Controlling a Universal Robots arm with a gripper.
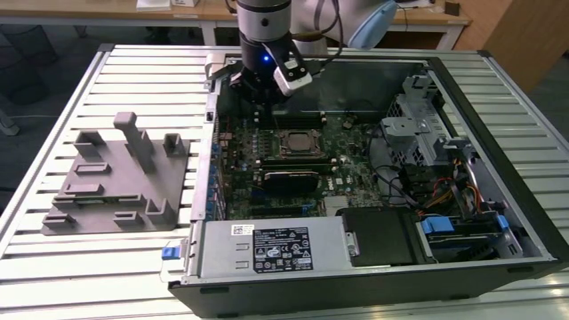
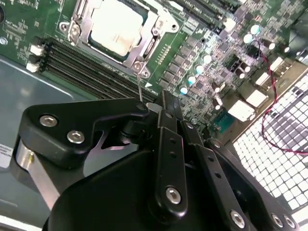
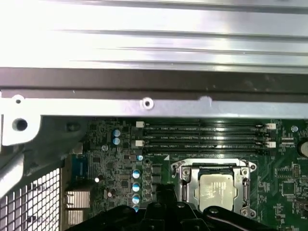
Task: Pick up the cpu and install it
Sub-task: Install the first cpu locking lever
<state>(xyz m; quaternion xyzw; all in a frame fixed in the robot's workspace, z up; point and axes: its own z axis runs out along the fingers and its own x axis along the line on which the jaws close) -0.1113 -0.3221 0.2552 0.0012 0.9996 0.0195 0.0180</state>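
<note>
Where it rests, the cpu point(image 2: 118, 26) lies face-up

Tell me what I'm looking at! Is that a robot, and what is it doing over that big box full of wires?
Yes, that is a robot arm. The gripper at its end works like a hand. The exterior view comes from a camera standing apart, so it sees much of the metal table. The two wrist views come from cameras riding on the arm, so they look from close by. On the table lies an open computer case. Beside it, on the exterior view's left, is a grey plastic tray with upright posts. Inside the case is a green board. The small silver square on it is the cpu, the computer's brain. It sits in its metal frame, as both wrist views show. The gripper hangs above the board near the cpu, not touching it.
</note>
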